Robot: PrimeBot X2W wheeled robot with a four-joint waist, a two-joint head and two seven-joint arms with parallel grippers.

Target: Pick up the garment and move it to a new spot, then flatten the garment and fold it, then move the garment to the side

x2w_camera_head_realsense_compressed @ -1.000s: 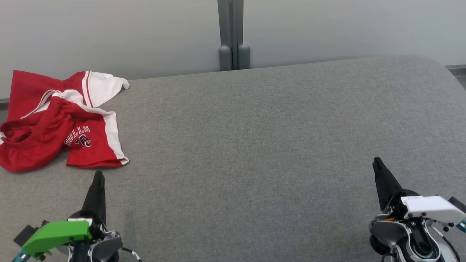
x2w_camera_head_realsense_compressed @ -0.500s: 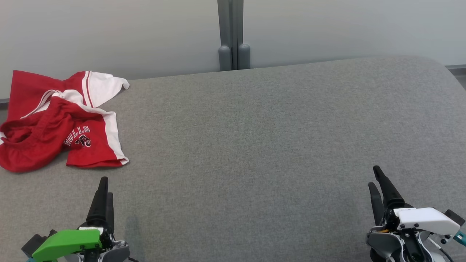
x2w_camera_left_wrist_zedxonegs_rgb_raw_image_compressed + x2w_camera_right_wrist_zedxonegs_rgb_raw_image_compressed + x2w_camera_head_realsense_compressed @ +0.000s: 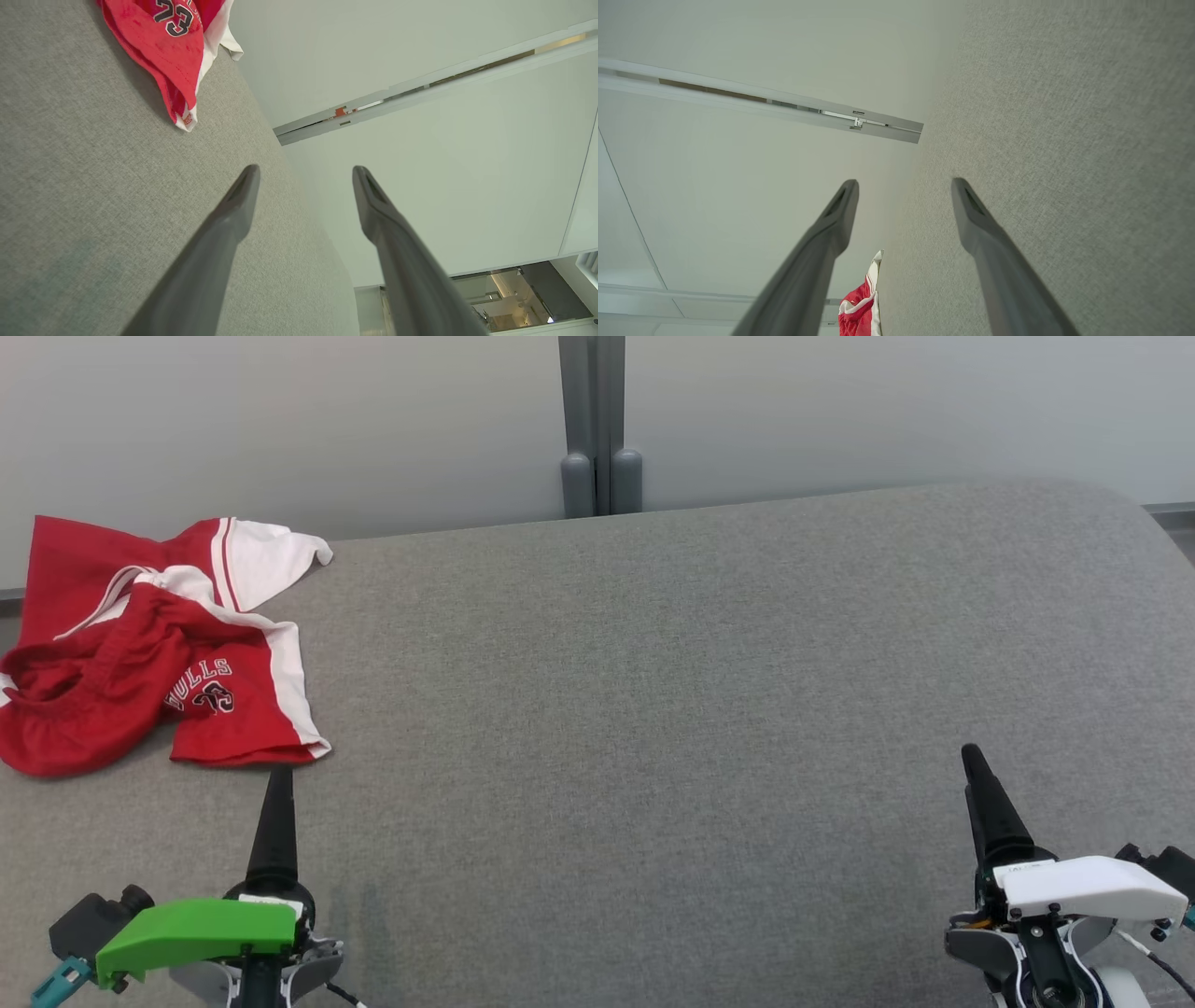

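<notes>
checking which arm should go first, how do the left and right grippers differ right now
Cover: the left gripper carries a green cover, the right gripper a white cover.
Position: the left gripper's tips sit close to the near hem of the red and white garment; the right gripper is far across the grey surface from it.
Shared: both have their jaws open, hold nothing, and point up the head view.

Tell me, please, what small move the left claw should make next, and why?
Probably ease the left claw forward to the near hem of the red garment: its jaws stand open and empty, just short of the crumpled cloth.
</notes>
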